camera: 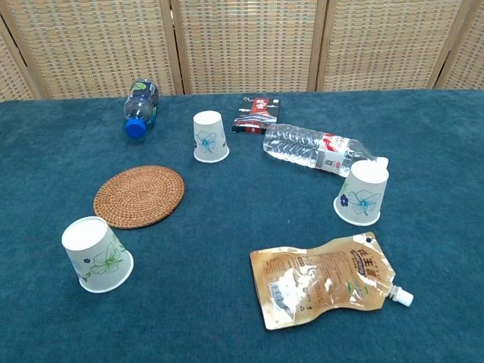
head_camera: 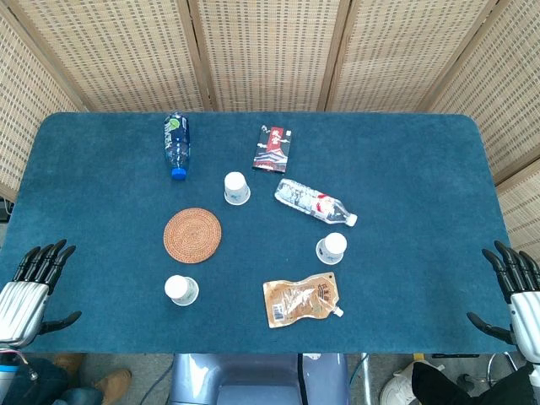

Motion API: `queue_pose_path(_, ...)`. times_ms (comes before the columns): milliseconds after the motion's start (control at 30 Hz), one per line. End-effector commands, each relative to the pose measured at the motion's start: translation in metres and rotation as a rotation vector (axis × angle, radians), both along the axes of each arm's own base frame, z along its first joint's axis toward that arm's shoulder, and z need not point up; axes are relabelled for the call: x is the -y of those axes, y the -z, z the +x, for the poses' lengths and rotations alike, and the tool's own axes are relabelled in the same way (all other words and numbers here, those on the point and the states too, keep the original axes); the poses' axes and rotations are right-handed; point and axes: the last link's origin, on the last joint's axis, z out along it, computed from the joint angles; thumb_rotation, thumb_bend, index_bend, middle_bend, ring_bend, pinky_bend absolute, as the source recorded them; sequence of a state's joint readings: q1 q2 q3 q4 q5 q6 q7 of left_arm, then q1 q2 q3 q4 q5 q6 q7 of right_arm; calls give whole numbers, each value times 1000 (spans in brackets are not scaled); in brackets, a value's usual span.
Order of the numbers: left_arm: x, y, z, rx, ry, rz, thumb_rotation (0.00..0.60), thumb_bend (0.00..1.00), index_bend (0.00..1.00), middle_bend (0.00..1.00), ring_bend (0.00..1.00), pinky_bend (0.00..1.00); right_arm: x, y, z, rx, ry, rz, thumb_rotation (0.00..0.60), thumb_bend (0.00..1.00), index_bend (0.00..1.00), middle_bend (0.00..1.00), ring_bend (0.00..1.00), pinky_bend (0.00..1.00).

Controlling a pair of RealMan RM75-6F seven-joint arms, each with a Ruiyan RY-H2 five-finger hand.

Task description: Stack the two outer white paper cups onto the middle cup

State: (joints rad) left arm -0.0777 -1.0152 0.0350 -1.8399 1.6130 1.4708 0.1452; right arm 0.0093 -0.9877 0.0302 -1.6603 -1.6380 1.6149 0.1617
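Three white paper cups stand upside down on the blue table. One cup [head_camera: 237, 188] [camera: 209, 137] is toward the back centre, another cup [head_camera: 332, 249] [camera: 362, 193] sits to the right, and a third cup [head_camera: 180, 290] [camera: 96, 255] is at the front left. My left hand [head_camera: 32, 287] is held above the table's front left corner with fingers spread and nothing in it. At the front right edge my right hand [head_camera: 513, 291] is likewise open and empty. Neither hand shows in the chest view.
A round woven coaster [head_camera: 192, 235] [camera: 139, 196] lies left of centre. A blue-capped bottle [head_camera: 176, 144] [camera: 141, 107] and a clear bottle [head_camera: 313, 202] [camera: 318, 150] lie on their sides. A dark packet [head_camera: 274, 148] [camera: 257, 114] is at the back, a brown pouch [head_camera: 302, 300] [camera: 325, 279] in front.
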Motion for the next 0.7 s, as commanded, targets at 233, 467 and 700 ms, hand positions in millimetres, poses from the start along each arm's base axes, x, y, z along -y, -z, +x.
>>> queue_pose_path(233, 1, 0, 0, -1, 2, -1, 600, 0, 0, 0, 0, 0, 0, 0, 0, 1, 0, -1, 600, 0, 0, 0, 0, 0)
queue_pose_path(467, 3, 16, 6, -24, 46, -135, 600, 0, 0, 0, 0, 0, 0, -1, 0, 5, 0, -2, 600, 0, 0, 0, 0, 0)
queue_pose_path(700, -36, 71, 33, -132, 275, -382, 600, 0, 0, 0, 0, 0, 4, -1, -2, 6, 20, -6, 600, 0, 0, 0, 0, 0)
